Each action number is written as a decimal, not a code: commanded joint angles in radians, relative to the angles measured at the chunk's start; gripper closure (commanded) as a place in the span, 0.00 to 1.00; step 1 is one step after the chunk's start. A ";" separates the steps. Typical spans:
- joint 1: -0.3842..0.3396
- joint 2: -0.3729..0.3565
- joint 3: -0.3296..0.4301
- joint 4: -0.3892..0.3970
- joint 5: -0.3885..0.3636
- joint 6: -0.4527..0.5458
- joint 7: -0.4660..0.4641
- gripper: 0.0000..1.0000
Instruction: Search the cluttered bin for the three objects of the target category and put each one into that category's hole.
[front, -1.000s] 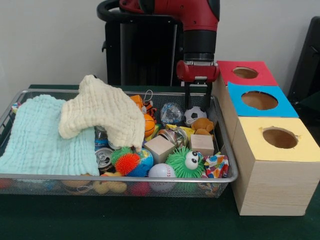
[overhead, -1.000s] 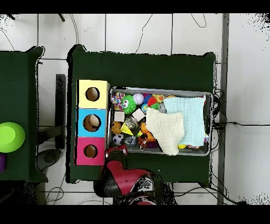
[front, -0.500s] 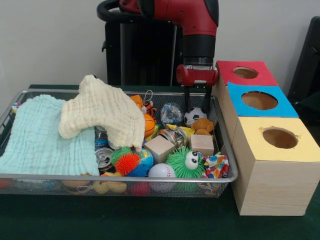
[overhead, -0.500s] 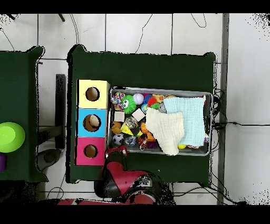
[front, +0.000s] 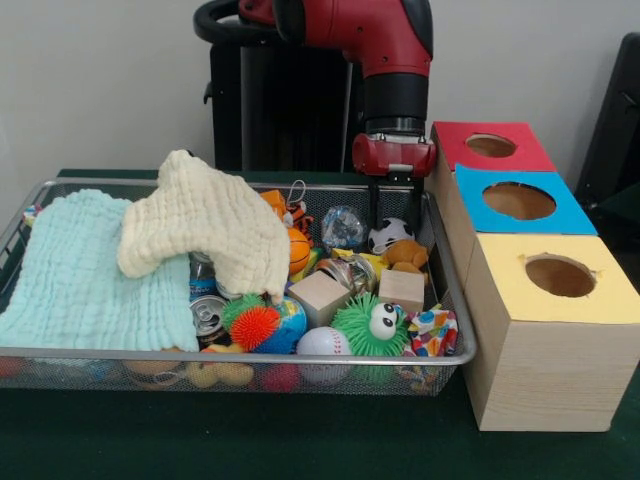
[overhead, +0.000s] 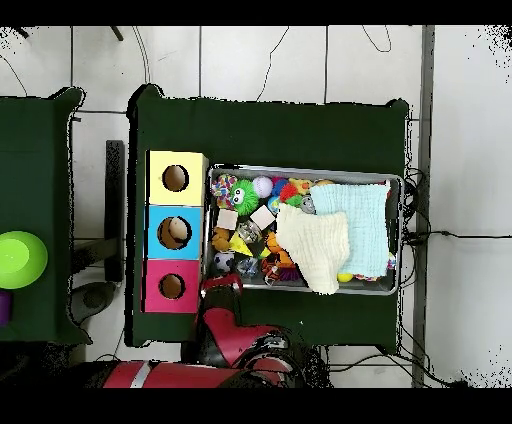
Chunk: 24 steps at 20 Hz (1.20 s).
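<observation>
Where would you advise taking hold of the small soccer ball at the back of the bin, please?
Probably from straight above, across the soccer ball's widest part. It is round, its top is exposed, and the brown plush toy and the bin wall crowd its sides. The claw hangs just above it.

Front view: low, close, from above table height, facing the bin (front: 452, 300) side-on, arm (front: 395, 60) dropping in from 12 o'clock, boxes (front: 548, 330) at 3 o'clock. Overhead view: high up, straight down, far off, taking in the whole table (overhead: 270, 130) plus floor (overhead: 460, 150) around it; arm (overhead: 235, 345) entering from 6 o'clock, boxes (overhead: 175, 232) at 9 o'clock of the bin (overhead: 398, 215). Turned half round against each other. Shared by both: bin, three boxes, arm, green tabletop.
</observation>
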<state>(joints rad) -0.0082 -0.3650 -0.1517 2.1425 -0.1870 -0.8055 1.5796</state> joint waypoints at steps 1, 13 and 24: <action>-0.007 0.092 0.082 -0.104 0.122 -0.007 0.258 0.00; -0.019 -0.055 0.089 -0.045 0.119 0.122 0.236 0.00; 0.021 -0.118 0.096 -0.069 0.167 0.221 0.222 0.00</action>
<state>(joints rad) 0.0004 -0.4515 -0.1436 2.1450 -0.1012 -0.6562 1.5798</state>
